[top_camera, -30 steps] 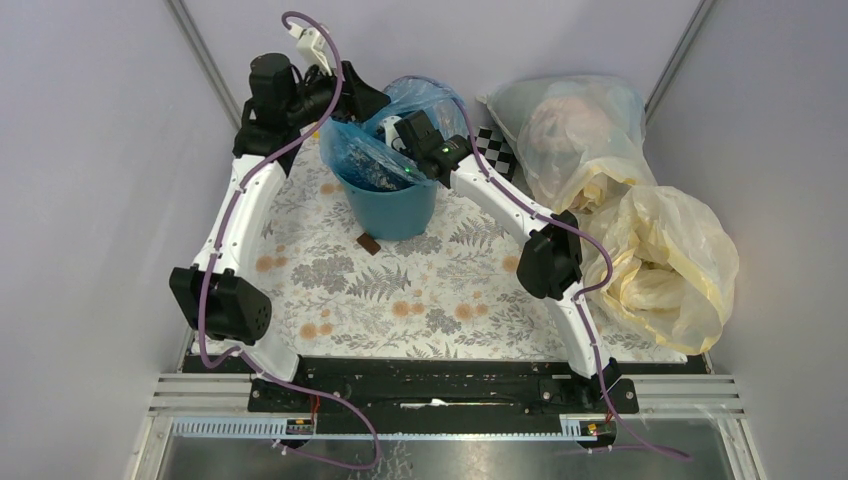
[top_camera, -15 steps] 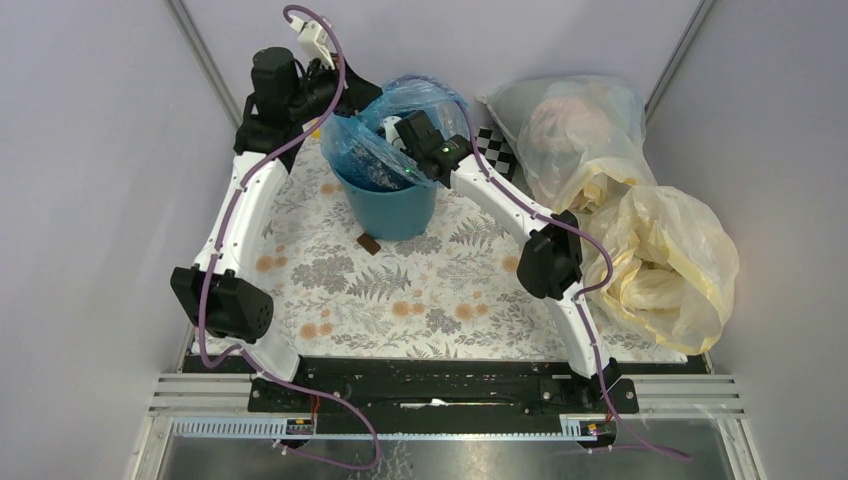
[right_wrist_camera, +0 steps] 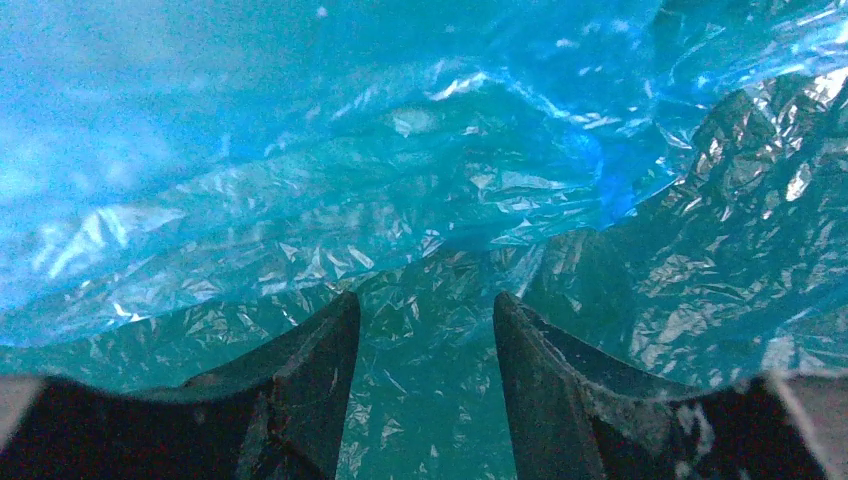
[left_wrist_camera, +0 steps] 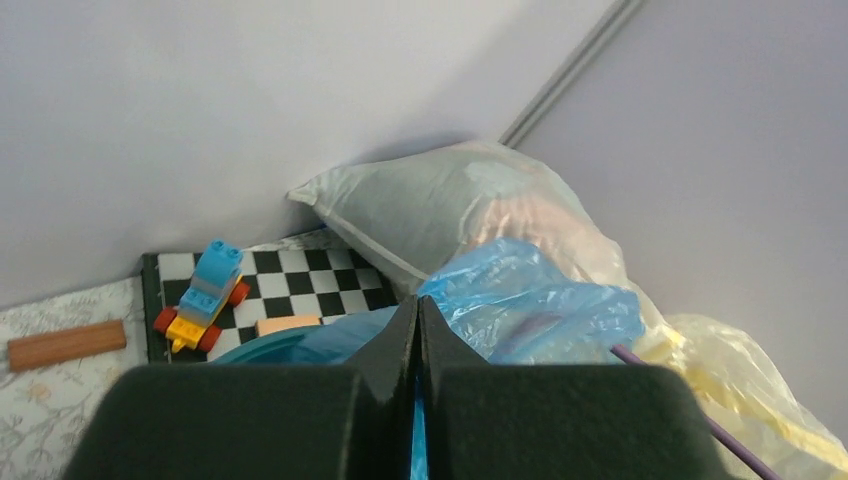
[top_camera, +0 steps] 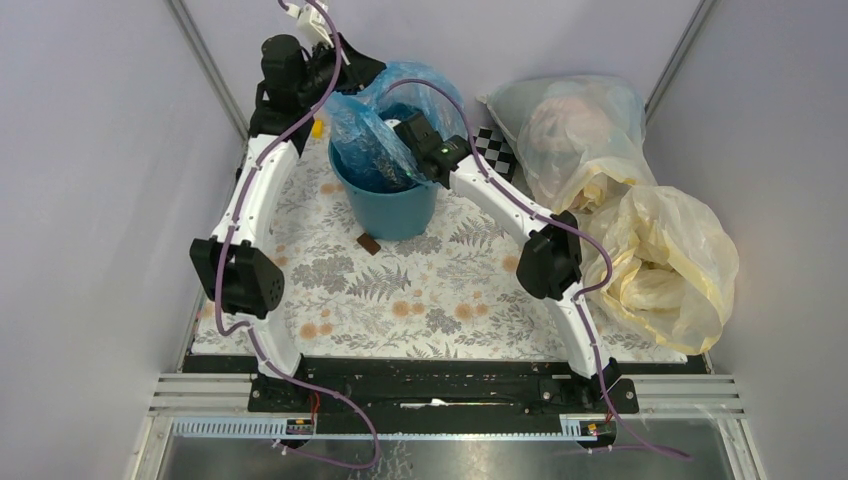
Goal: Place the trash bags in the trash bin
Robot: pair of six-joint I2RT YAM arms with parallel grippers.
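Note:
The teal trash bin (top_camera: 388, 208) stands at the back middle of the table. A crinkly blue trash bag (top_camera: 362, 135) sits in its mouth and billows above the rim. My left gripper (top_camera: 347, 88) is at the bag's far left edge, shut on a fold of the trash bag (left_wrist_camera: 530, 305), and a blue sliver shows between its closed jaws (left_wrist_camera: 417, 312). The bin's rim (left_wrist_camera: 255, 347) shows just beyond the jaws. My right gripper (top_camera: 408, 135) reaches into the bin from the right. It stands open (right_wrist_camera: 425, 305) with only wrinkled bag film (right_wrist_camera: 400, 200) beyond its fingers.
A clear stuffed bag (top_camera: 575, 125) and pale yellow bags (top_camera: 665, 260) fill the right side. A checkered board (top_camera: 495, 150) lies behind the bin, with a toy car (left_wrist_camera: 205, 295) on it and a wooden block (left_wrist_camera: 65, 345) nearby. A small brown piece (top_camera: 368, 244) lies before the bin.
My left gripper has shut on the bag's edge and moved back and up, lifting that edge. The left elbow swung inward. The right gripper stays in the bin, a little narrower.

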